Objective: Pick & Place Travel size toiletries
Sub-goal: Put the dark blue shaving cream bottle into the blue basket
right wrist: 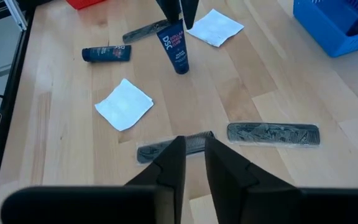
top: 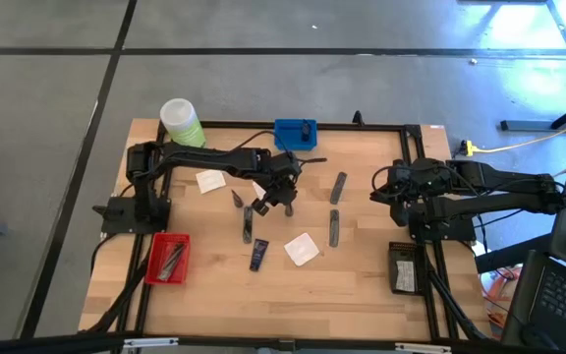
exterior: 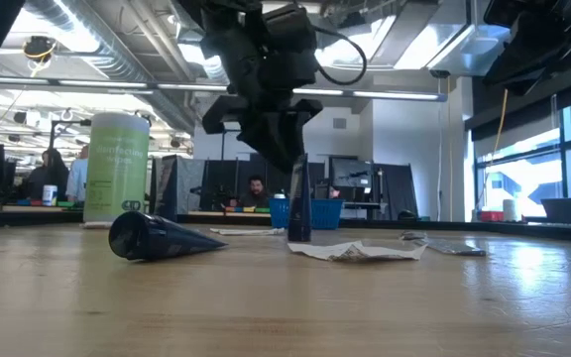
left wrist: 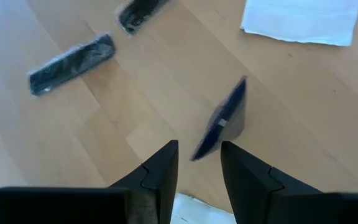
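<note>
A dark navy tube (right wrist: 176, 46) stands nearly upright at mid-table, with my left gripper (right wrist: 179, 7) part open above it. A second navy tube (right wrist: 107, 54) lies flat nearby. Also on the wood lie a grey comb in a clear wrapper, three white sachets (right wrist: 124, 102) (right wrist: 215, 26), two grey packets (right wrist: 272, 134) (right wrist: 173, 146) and a dark cone (exterior: 157, 238). My right gripper (right wrist: 194, 146) hovers at the table's right side, open by a narrow gap with nothing in it. My left gripper is above the navy tube's flat upper end (right wrist: 171, 26), with nothing between its two fingertips (left wrist: 166, 158). It comes from above, slanting down. The tube stands almost upright below the fingers, its cap end (right wrist: 180, 67) down at the table top.
A red tray (top: 168, 258) sits at the near left, a blue tray (top: 296, 133) at the far edge and a black tray (top: 402, 267) at the near right. A big light-green bottle (top: 181, 121) stands at the far left corner. People sit in the room beyond.
</note>
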Controlling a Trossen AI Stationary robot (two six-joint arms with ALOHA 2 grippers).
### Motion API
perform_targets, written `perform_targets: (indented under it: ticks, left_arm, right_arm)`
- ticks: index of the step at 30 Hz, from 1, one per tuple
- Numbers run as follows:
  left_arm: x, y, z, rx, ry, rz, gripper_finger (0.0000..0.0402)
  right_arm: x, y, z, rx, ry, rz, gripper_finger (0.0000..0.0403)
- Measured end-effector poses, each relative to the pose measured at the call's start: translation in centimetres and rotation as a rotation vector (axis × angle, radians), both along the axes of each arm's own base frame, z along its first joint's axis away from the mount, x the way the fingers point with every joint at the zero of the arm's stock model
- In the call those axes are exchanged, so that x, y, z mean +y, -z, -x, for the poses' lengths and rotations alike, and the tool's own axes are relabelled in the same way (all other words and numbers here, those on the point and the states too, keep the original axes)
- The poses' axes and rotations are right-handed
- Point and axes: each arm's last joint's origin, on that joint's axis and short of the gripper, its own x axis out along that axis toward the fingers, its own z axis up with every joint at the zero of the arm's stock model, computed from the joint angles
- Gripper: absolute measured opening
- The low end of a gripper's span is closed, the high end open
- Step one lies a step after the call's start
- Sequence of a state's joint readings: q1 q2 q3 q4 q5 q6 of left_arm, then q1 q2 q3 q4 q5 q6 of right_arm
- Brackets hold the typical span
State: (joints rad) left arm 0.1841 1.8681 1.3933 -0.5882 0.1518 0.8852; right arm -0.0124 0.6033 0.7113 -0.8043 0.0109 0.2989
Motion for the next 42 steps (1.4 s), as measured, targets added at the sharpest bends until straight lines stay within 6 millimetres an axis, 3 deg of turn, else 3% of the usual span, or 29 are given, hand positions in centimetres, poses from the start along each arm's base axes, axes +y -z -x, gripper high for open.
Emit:
perform_targets:
  ticks: [8, 16, 33, 42]
  left_arm:
    - [-0.5, 0.0, 0.0, 0.002, 0.016, 0.007, 0.0114]
    - [-1.3, 0.1, 0.0, 0.016, 0.043, -0.003, 0.0082]
    - [-1.2, 0.1, 0.0, 0.025, 0.017, -0.05, 0.002]
    - [-1.2, 0.0, 0.0, 0.025, 0.015, -0.048, 0.0012]
  right_arm:
    - [0.0, 0.0, 0.0, 0.0, 0.0, 0.0, 0.0079]
    - [0.0, 0.0, 0.0, 0.0, 0.0, 0.0, 0.0089]
    - [0.0, 0.0, 0.0, 0.0, 0.0, 0.0, 0.0109]
    - [0.0, 0.0, 0.0, 0.0, 0.0, 0.001, 0.0118]
